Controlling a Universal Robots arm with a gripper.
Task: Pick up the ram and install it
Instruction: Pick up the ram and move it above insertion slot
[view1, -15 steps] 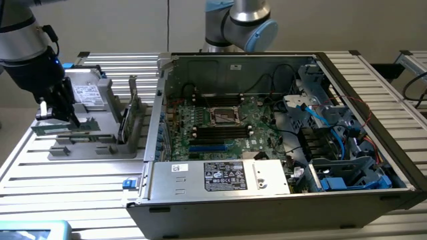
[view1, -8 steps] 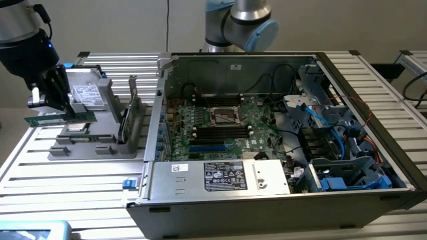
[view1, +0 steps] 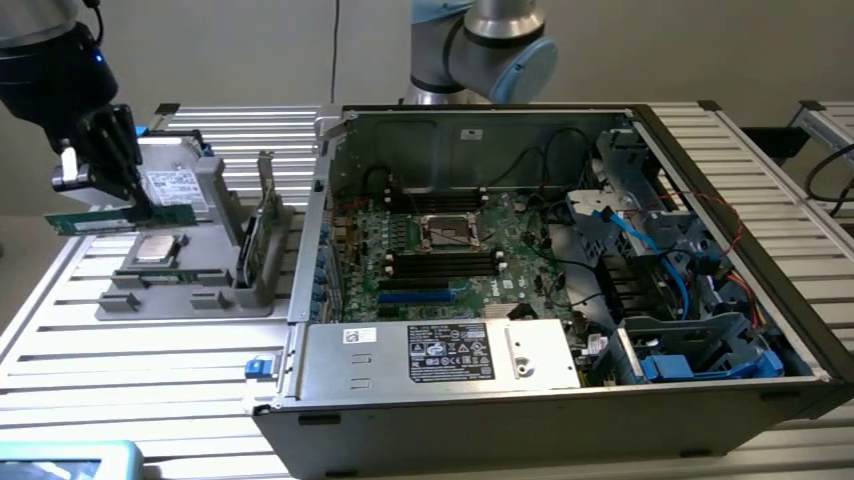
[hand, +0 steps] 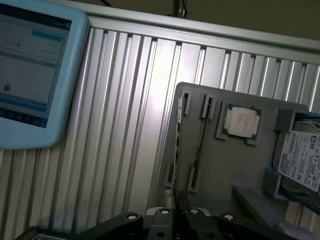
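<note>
While the fingers (view1: 123, 180) clamp the green ram stick (view1: 94, 220) above the grey parts tray (view1: 187, 295), its thin edge could twist in the grip and miss the motherboard slots (view1: 441, 262).

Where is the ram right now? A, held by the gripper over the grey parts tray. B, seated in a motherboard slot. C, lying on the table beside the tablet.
A: the gripper is shut on the ram, which hangs above the grey tray.

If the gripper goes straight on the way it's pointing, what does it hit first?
Probably the gray tray below the gripper; the ram stick it holds would touch first. Depth is hard to judge.
</note>
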